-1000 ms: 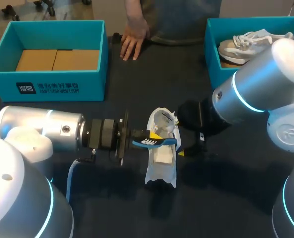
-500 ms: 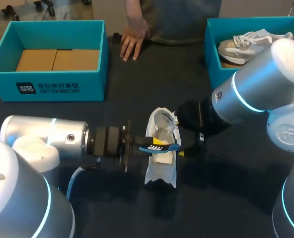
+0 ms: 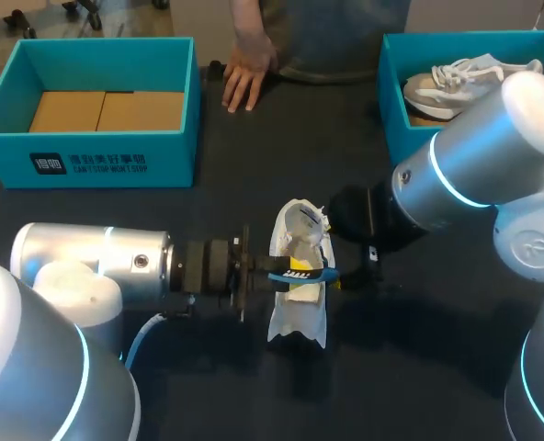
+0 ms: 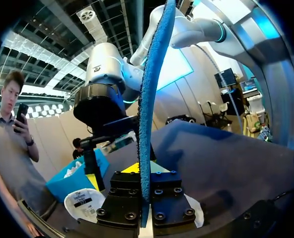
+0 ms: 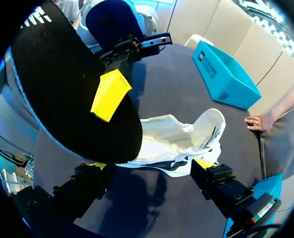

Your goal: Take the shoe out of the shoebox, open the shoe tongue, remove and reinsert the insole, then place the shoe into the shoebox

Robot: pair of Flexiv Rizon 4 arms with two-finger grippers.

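A white shoe (image 3: 298, 308) lies on the dark table in the middle, its opening facing up. My left gripper (image 3: 289, 268) is shut on a blue-edged black insole (image 3: 314, 273) and holds it on edge across the shoe's opening. In the left wrist view the insole (image 4: 150, 99) stands edge-on between the fingers. My right gripper (image 5: 152, 166) is open, both fingers at the right side of the shoe (image 5: 177, 139). The insole's black underside (image 5: 62, 84) hangs over it, with one yellow fingertip (image 5: 110, 94) of the left gripper against it.
A teal shoebox (image 3: 10, 101) with cardboard inside stands at the back left. Another teal box (image 3: 393, 92) at the back right holds a second pale shoe (image 3: 456, 78). A person's hand (image 3: 244, 78) rests on the table's far edge between them.
My left arm has moved to the right and slightly towards the near edge, carrying the insole further over the shoe. The right arm and the shoe have stayed put.
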